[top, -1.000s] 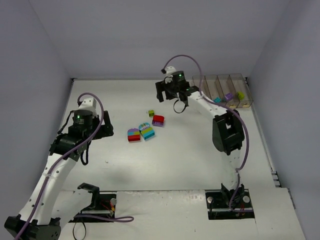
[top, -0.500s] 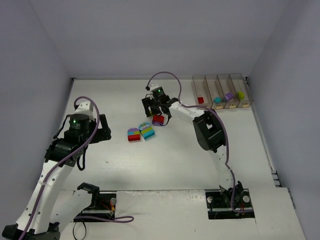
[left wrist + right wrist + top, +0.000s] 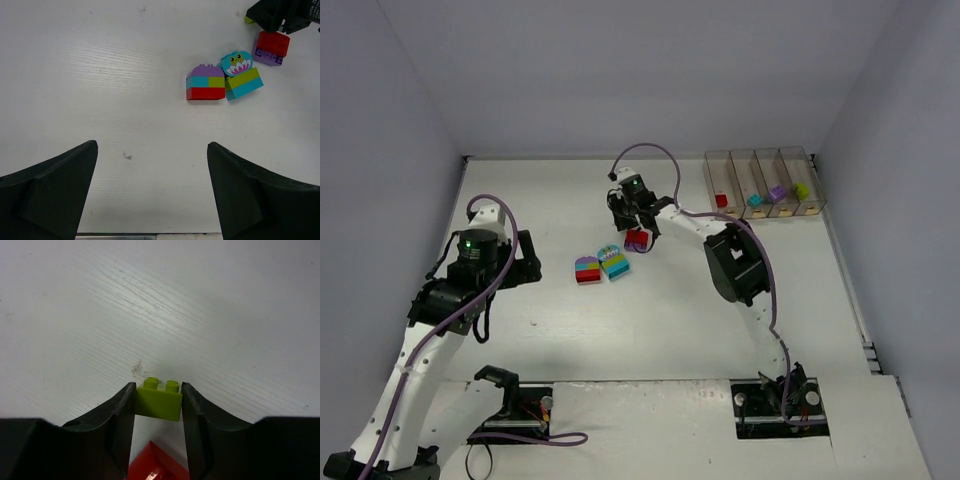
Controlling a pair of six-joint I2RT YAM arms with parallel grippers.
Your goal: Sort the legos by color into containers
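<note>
— lime green brick (image 3: 159, 401), the small one, is it caught?
— yes. the right end effector (image 3: 158, 395) is clamped on it, with one black finger (image 3: 120, 415) pressed to each side and the two studs pointing away from the wrist. it sits low against the table (image 3: 100, 75), and i can't tell whether it's lifted off.
— whereabouts?
— around the middle, toward the far side, just beyond the red brick on a purple base (image 3: 270, 47). a corner of that red one shows at the bottom of the right wrist view, close under the fingers.
— and the other arm?
— the left end effector (image 3: 151, 146) hangs over bare table on the left side, fingers spread wide with nothing between them.
— what else is loose?
— two stacks lie touching each other, just on the near side of the red-and-purple one. the purple-topped stack (image 3: 205, 83) has teal and lime in the middle and red at the bottom. the face-topped stack (image 3: 241, 75) has a teal printed face, then lime, then teal.
— and the containers?
— four clear containers (image 3: 732, 170) are joined in a row at the far right corner, well apart from the loose bricks. from the left they hold a red piece (image 3: 721, 200), a teal piece (image 3: 755, 200), a purple piece (image 3: 777, 192) and a lime piece (image 3: 801, 189), one in each.
</note>
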